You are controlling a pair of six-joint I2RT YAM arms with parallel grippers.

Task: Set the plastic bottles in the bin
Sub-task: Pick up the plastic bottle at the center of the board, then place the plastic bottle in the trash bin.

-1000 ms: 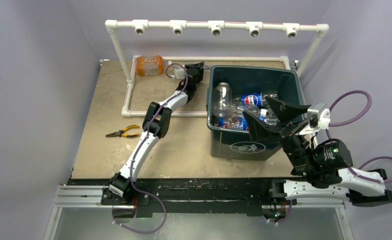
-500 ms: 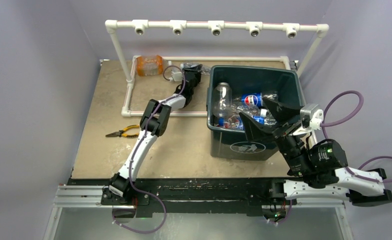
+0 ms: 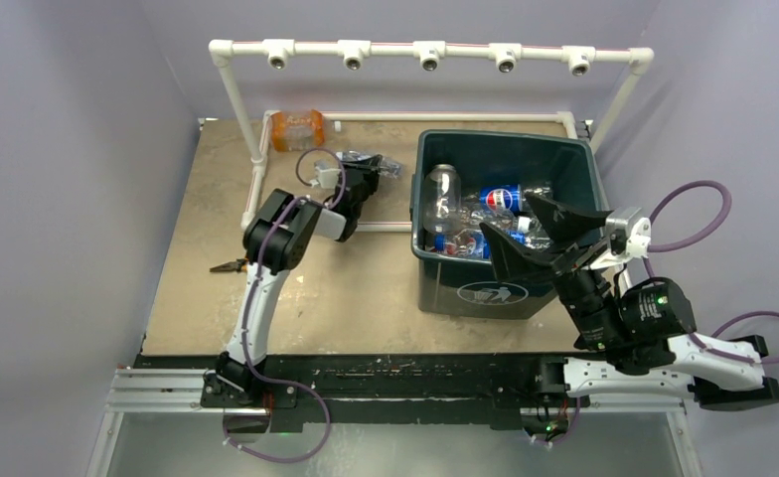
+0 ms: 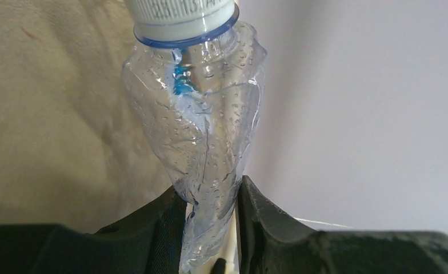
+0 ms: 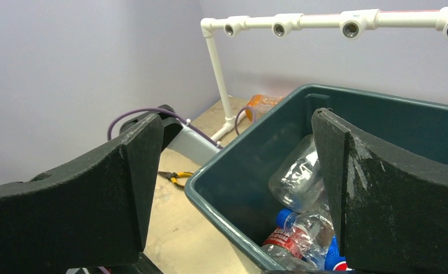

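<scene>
My left gripper is shut on a crumpled clear plastic bottle with a white cap, pinched at its lower end. In the top view this gripper holds the bottle over the table, left of the dark green bin. Several clear bottles with blue and red labels lie in the bin. An orange bottle lies at the back left. My right gripper is open and empty above the bin's front right part. In the right wrist view its fingers frame the bin and the bottles inside.
A white PVC pipe frame stands along the back and left of the table. Yellow-handled pliers lie at the left, partly under my left elbow, and show in the right wrist view. Purple walls close in the table.
My left arm has folded back, drawing its gripper and the clear bottle from beside the bin's back left corner toward the left and nearer. The right gripper has barely shifted.
</scene>
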